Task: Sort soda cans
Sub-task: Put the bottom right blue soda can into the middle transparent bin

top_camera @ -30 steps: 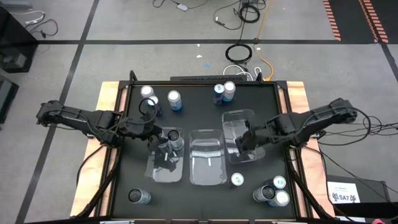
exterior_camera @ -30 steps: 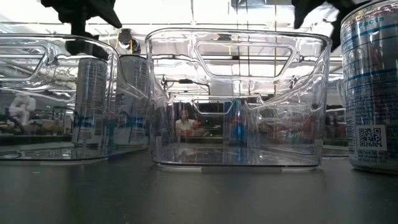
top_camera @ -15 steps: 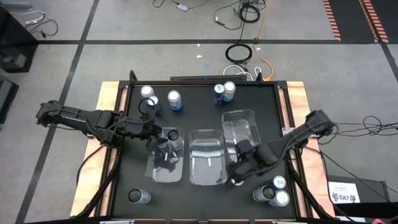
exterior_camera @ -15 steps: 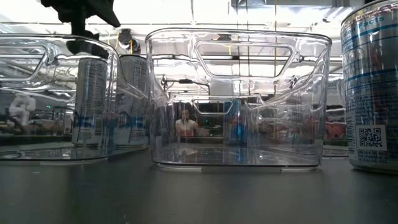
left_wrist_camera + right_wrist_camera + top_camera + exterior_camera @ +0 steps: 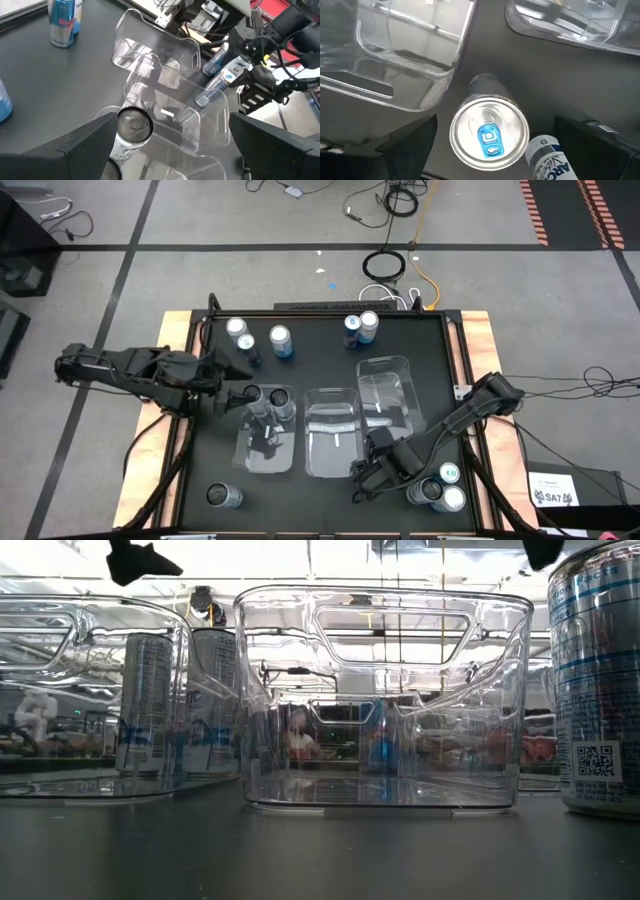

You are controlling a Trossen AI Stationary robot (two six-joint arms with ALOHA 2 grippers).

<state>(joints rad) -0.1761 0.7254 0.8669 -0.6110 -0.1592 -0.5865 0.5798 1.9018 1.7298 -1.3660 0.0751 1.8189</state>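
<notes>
On my left, the left gripper (image 5: 232, 394) hangs spread wide and empty over the left bin (image 5: 252, 458), where two cans (image 5: 272, 406) stand. The middle bin (image 5: 334, 460) holds nothing. Just right of its near corner, my right gripper (image 5: 492, 150) straddles a blue-tabbed can (image 5: 489, 133), fingers apart, not clamped.

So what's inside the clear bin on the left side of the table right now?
The left bin holds two upright soda cans, side by side at its far end. The left gripper, open, sits just beside them. Glare on the plastic hides part of the bin's floor.
</notes>
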